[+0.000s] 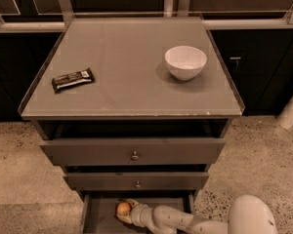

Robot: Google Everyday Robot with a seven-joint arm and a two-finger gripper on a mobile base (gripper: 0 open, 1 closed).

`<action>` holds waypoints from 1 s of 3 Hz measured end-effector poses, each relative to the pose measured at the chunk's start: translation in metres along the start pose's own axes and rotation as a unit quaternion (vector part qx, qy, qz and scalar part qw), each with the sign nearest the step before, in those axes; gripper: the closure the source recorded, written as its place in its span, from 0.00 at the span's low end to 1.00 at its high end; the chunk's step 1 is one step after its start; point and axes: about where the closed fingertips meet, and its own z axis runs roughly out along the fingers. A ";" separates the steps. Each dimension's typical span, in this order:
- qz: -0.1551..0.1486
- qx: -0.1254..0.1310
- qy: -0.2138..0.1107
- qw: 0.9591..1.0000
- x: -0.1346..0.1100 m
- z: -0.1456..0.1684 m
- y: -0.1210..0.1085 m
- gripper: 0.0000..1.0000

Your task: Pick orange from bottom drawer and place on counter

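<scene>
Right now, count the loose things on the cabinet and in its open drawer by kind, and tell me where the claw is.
1 bowl, on the counter
1 snack bar, on the counter
1 orange, in the bottom drawer
Total: 3
The claw is down in the bottom drawer, at the orange.

The gripper (pixel 124 209) sits in the bottom drawer (pixel 100 217) under 2 upper drawers (pixel 132 150); the counter (pixel 127 57) is bare between snack bar (pixel 72 79) and bowl (pixel 185 61).
</scene>
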 end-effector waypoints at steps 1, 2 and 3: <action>0.011 -0.024 -0.022 0.999 -0.007 -0.032 -0.020 1.00; 0.035 -0.066 -0.041 0.996 -0.013 -0.091 -0.024 1.00; 0.057 -0.121 -0.031 0.991 -0.015 -0.158 -0.008 1.00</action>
